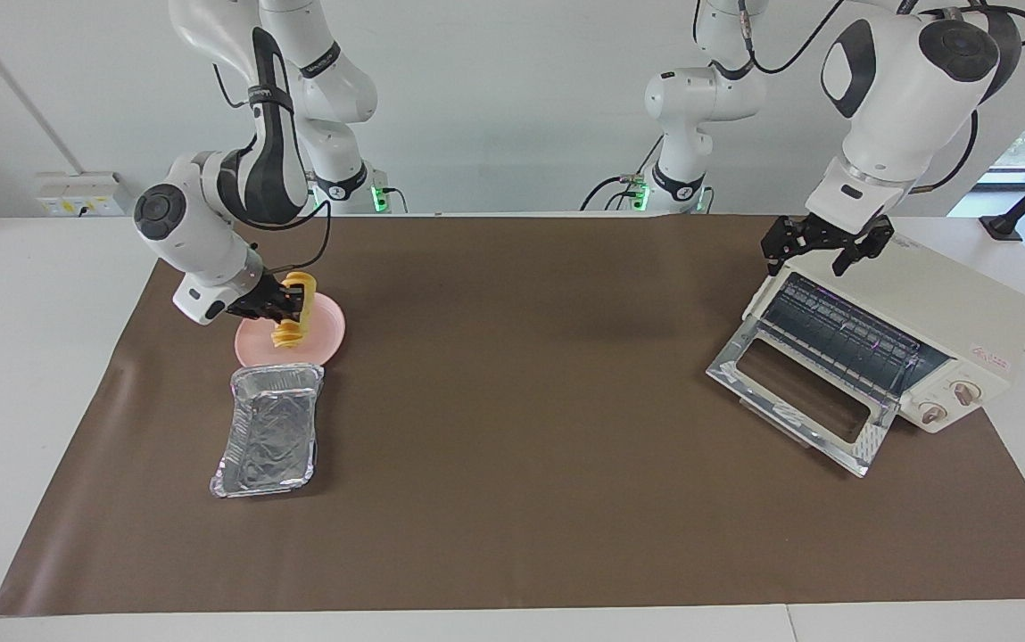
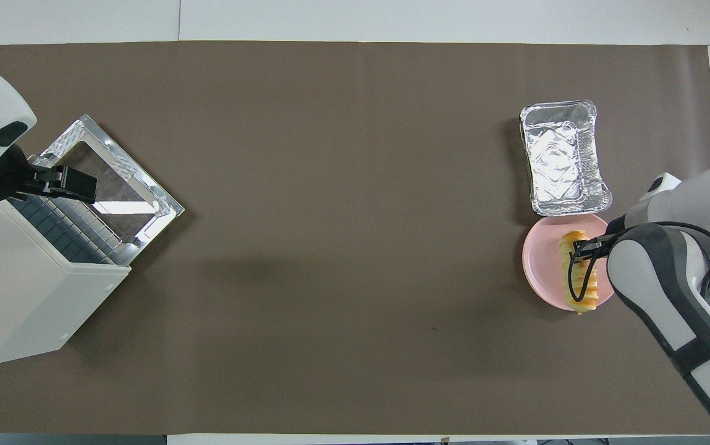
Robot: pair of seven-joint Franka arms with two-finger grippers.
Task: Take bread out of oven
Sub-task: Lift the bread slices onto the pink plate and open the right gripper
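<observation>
Now the right tool (image 1: pixel 285 301) pinches the bread (image 1: pixel 292 312) low over the pink plate (image 1: pixel 320 332); released tilted, it may roll off. Left tool (image 1: pixel 820 246) waits spread over the oven (image 1: pixel 940 325).

Bystanders on the brown table mat (image 1: pixel 512 499)

A round pink plate (image 1: pixel 326 334) and a rectangular silver foil tray (image 1: pixel 268 431) — just beside each other at the right arm's end, the tray farther from the robots.

light: bright, even — shadows: soft | glare: oven door (image 1: pixel 803 406) | focus: sharp
</observation>
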